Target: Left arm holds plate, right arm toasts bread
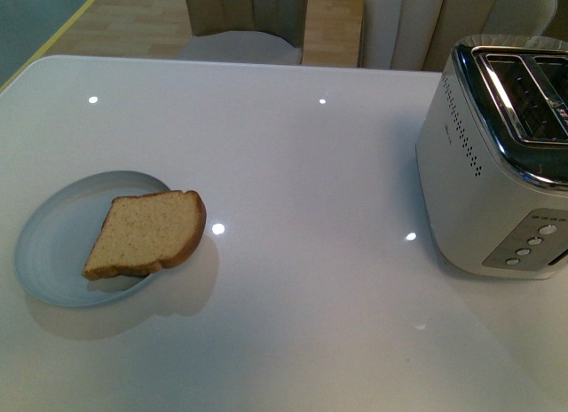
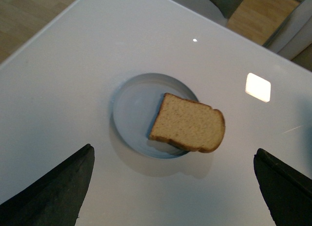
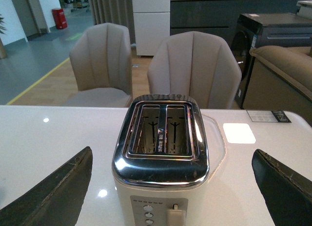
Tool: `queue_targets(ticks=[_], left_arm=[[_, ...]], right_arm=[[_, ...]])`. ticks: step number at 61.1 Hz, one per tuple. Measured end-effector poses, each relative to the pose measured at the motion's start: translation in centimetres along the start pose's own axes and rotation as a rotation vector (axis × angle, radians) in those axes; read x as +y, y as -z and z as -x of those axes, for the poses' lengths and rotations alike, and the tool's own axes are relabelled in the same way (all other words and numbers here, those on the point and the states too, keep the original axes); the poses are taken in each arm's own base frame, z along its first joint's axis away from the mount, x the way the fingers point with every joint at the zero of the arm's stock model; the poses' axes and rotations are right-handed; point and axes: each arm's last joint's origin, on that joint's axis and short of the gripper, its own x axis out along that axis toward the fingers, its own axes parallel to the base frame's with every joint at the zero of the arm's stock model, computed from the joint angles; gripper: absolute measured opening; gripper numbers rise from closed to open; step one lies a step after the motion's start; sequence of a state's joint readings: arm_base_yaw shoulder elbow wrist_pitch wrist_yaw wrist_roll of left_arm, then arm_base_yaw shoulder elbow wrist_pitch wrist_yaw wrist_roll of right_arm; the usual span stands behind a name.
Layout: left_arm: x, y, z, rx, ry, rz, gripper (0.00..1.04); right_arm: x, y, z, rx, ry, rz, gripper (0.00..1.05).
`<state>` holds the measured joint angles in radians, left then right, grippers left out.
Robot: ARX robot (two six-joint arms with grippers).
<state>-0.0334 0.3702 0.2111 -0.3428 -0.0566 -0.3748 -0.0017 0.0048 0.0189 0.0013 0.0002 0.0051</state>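
Brown bread slice (image 1: pixel 146 234) looks soft, light, crumbly; overhangs plate (image 1: pixel 53 243) rim, so pinch crust there; left gripper (image 2: pixel 173 149), right gripper (image 3: pixel 171 151) both spread wide, empty

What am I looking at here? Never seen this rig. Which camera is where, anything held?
It is a robot with two arms, each ending in a two-fingered gripper. The front view comes from a camera on its body, looking over a white table; neither arm shows there. On the table sit a pale plate with a bread slice overhanging its rim, and a toaster further right. The other two pictures come from cameras on the wrists. The left gripper hangs above the plate, the right gripper faces the toaster, whose two slots look empty. The dark wedges at each picture's edges are the fingers, spread wide. Nothing is held.
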Motion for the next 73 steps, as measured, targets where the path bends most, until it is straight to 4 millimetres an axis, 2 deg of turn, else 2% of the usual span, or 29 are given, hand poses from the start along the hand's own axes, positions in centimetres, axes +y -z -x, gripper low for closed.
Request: queue_targets(ticks=[10,20,25,28,32,40,46,63,73], left_arm=[[-0.9,-3.0,-1.4,-0.055,0.049,0.043,0.98],[-1.0,-4.5,-6.3,-0.04,0.057,0.052,0.98],[-0.9,-4.6,-9.9,-0.008,0.048,0.054,0.98],[-0.5,-4.1,-12.3,0.028,0.026,0.054,0.98],[-0.1,-3.5,-14.0,0.061,0.008,0.058,0.98],[2.2,-0.6,-18.7,0.171,-0.094,0.088,0.98],[3.8,2.0,-20.8,0.26,-0.173,0.113,0.98],[5.0,4.9,-23.6,0.345,-0.225,0.148,0.98],[5.5,6.1,-24.3,0.371,-0.253,0.154,0.98]], right_arm=[[0.0,0.0,0.0,0.0,0.0,0.0,0.96],[0.0,0.0,0.0,0.0,0.0,0.0,0.96],[0.0,0.0,0.0,0.0,0.0,0.0,0.96],[0.0,0.0,0.0,0.0,0.0,0.0,0.96],[0.0,0.0,0.0,0.0,0.0,0.0,0.96],[0.0,0.0,0.0,0.0,0.0,0.0,0.96],[0.0,0.0,0.0,0.0,0.0,0.0,0.96],[0.0,0.0,0.0,0.0,0.0,0.0,0.96],[0.0,0.0,0.0,0.0,0.0,0.0,0.96]])
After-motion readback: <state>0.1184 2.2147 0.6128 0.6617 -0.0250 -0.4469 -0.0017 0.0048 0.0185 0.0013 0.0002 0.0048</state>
